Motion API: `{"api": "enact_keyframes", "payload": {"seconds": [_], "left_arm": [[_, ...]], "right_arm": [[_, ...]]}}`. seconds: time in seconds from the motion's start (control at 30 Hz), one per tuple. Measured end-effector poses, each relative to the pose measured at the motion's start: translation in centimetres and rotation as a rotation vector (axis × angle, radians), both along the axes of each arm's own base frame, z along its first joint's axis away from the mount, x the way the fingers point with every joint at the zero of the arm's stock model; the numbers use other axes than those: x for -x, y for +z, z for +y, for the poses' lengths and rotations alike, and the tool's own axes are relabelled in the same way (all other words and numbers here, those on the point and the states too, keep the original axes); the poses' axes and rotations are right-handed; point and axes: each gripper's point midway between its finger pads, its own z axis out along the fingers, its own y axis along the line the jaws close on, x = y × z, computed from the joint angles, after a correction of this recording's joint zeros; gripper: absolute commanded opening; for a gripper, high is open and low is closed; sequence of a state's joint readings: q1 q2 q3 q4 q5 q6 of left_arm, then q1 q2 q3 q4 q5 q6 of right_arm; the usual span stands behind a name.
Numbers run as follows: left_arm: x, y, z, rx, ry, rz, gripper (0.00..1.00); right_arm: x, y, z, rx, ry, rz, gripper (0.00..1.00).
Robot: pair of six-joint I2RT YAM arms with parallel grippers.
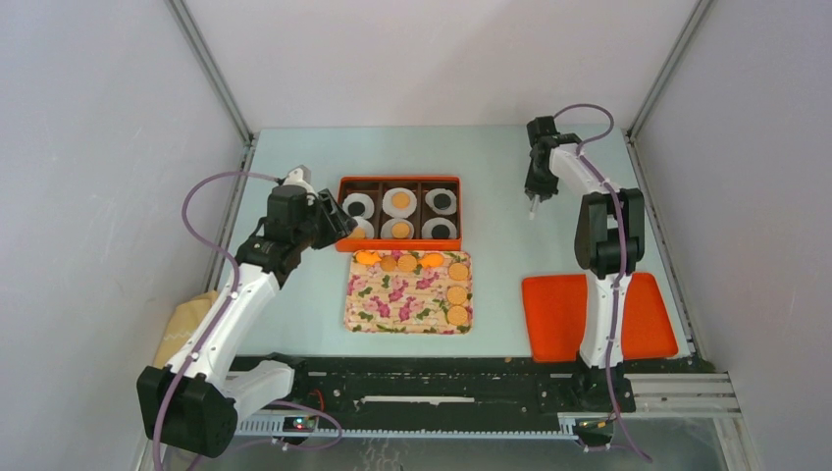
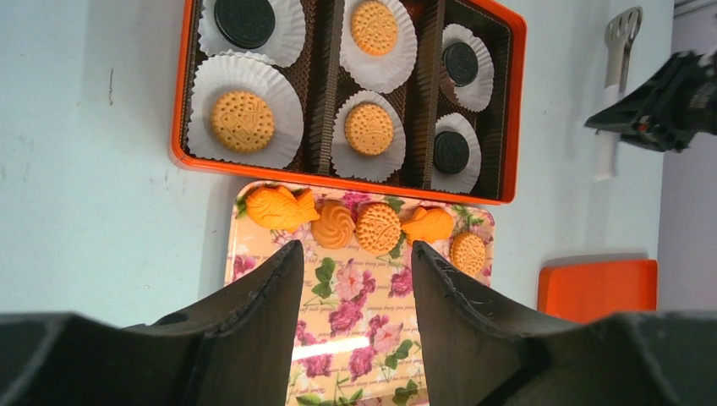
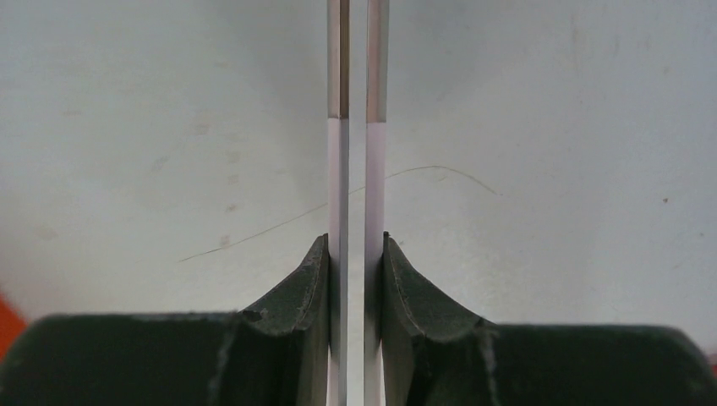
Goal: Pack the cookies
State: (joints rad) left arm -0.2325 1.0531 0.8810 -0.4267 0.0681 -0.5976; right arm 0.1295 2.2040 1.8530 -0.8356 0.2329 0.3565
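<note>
A pale blue-green tabletop (image 1: 500, 162) sits inside a plain booth. Smooth light-grey walls (image 1: 432, 59) close it in along the far edge and both side edges. Slim metal struts (image 1: 209, 71) run up from the two far corners. The light is soft and even, with faint shadows. Close up, the tabletop shows a thin curved line (image 3: 254, 233) and small scuffs.

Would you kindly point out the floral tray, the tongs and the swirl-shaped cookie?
floral tray (image 1: 397, 299): top external view, bare patterned middle.
tongs (image 2: 606, 127): left wrist view, white handle.
swirl-shaped cookie (image 2: 334, 227): left wrist view, its centre.
</note>
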Motion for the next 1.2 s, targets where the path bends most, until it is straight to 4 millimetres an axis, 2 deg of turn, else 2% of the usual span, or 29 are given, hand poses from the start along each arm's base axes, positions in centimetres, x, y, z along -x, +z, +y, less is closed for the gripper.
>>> {"api": "enact_keyframes", "payload": {"seconds": [0.07, 0.13, 0.3, 0.5, 0.7, 0.77, 0.93, 1.07, 1.13, 1.2], "left_arm": [[0.0, 0.0, -0.1, 0.007, -0.004, 0.003, 0.55], [0.0, 0.0, -0.3, 0.013, -0.009, 0.001, 0.55], [-0.3, 0.3, -0.4, 0.020, -0.012, -0.013, 0.54], [-0.4, 0.4, -0.5, 0.022, -0.011, -0.018, 0.54], [-0.4, 0.4, -0.5, 0.028, -0.007, -0.016, 0.55], [-0.4, 0.4, -0.5, 0.029, -0.007, -0.018, 0.55], [-0.4, 0.8, -0.5, 0.032, -0.007, -0.031, 0.55], [-0.4, 1.0, -0.5, 0.035, -0.010, -0.037, 0.56], [-0.4, 1.1, -0.5, 0.037, -0.010, -0.043, 0.56], [-0.4, 1.2, -0.5, 0.037, -0.010, -0.047, 0.56]], "right_arm": [[1.1, -1.9, -0.8, 0.006, -0.016, 0.074, 0.45], [2.5, -3.5, -1.3, 0.001, -0.025, 0.155, 0.46], [3.5, -3.5, -1.5, -0.012, -0.019, 0.198, 0.44], [4.3, -3.4, -0.2, 0.044, 0.094, 0.232, 0.44], [5.4, -3.2, 1.2, 0.142, 0.206, 0.272, 0.74], [5.5, -3.0, 1.3, 0.164, 0.221, 0.272, 0.77], [5.8, -2.8, 1.2, 0.150, 0.226, 0.243, 0.77], [6.9, -1.6, 1.2, 0.148, 0.225, 0.203, 0.75], [7.7, 0.2, 1.4, 0.152, 0.228, 0.166, 0.74], [8.6, 2.9, 2.4, 0.152, 0.245, 0.104, 0.73]]}}
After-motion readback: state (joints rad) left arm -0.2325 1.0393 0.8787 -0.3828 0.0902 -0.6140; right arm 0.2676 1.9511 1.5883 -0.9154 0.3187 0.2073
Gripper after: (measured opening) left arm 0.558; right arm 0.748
